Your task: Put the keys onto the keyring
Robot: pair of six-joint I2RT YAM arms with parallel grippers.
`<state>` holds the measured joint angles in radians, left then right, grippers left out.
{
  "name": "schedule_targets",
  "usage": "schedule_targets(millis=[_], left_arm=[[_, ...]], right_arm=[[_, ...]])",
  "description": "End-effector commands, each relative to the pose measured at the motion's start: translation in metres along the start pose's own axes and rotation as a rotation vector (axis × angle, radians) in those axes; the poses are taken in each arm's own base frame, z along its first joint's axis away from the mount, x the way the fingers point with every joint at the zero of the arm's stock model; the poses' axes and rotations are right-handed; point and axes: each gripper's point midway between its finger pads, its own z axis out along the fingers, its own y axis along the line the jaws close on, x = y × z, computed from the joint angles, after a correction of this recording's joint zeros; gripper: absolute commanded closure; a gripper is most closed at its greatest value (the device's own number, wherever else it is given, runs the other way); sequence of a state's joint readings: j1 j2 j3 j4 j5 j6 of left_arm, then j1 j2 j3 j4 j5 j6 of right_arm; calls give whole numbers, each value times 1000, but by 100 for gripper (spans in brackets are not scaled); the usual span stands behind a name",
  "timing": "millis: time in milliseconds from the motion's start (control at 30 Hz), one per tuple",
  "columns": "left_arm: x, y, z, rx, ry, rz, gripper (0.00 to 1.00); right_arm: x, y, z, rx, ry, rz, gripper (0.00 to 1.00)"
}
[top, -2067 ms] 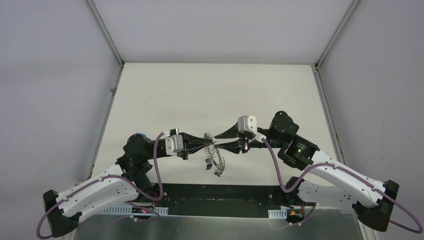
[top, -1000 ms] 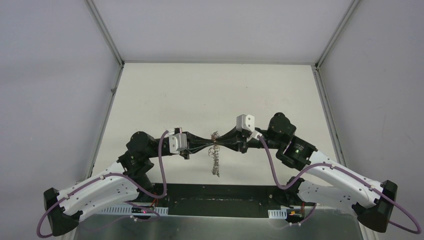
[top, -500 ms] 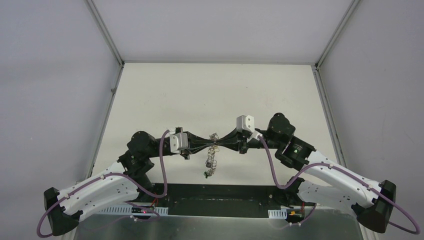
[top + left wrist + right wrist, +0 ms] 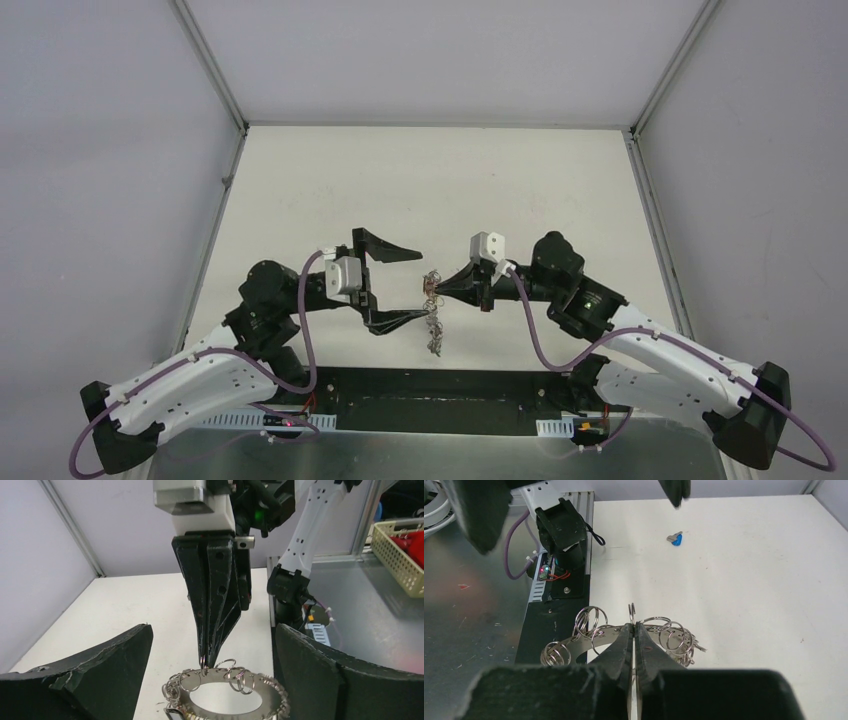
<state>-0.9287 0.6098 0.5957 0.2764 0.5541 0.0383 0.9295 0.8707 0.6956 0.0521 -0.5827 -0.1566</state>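
Below right jaws, clamped on it: keyring [image 4: 435, 335] hangs vertical; left jaws wide, empty.

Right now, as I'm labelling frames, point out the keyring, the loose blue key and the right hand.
keyring [image 4: 266, 702], left wrist view, right side of its flat band.
blue key [image 4: 677, 540], right wrist view, its blue head.
right hand [image 4: 633, 626], right wrist view, midway between its shut fingertips.

a cream basket [image 4: 395, 564] with red contents [image 4: 413, 539] sits off the white table [image 4: 430, 190].
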Motion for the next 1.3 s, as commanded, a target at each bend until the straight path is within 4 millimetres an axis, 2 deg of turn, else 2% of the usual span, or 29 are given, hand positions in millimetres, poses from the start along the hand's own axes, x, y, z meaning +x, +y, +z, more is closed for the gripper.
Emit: schedule_targets(millis=[0,100,267,367,467,633,800,933,1100,1267], left_arm=[[-32,5,3,-36,-48,-43,1],[-26,16,5,-100,-29,-89,1],[2,63,-6,-422,19,-287,1],[35,97,-28,-705,120,-394,1],[69,117,-52,-915,267,-436,1],[123,131,-82,-1092,519,-510,1],[173,143,-116,-1164,698,-781,1],[204,152,-152,-1301,862,-865,1],[224,163,-210,-1535,992,-930,1],[225,172,-259,-1719,950,-1009,5]], right_arm=[[-22,-6,-8,45,-84,-21,100],[-17,-4,-10,42,-70,-9,100],[-6,-1,-15,48,-42,9,100],[-1,1,-18,55,-30,21,100],[6,2,-20,58,-20,37,100],[15,5,-21,52,-2,61,100],[23,6,-20,49,15,85,100],[25,7,-19,40,29,95,100],[29,10,-20,26,51,109,100],[31,13,-20,18,52,120,100]])
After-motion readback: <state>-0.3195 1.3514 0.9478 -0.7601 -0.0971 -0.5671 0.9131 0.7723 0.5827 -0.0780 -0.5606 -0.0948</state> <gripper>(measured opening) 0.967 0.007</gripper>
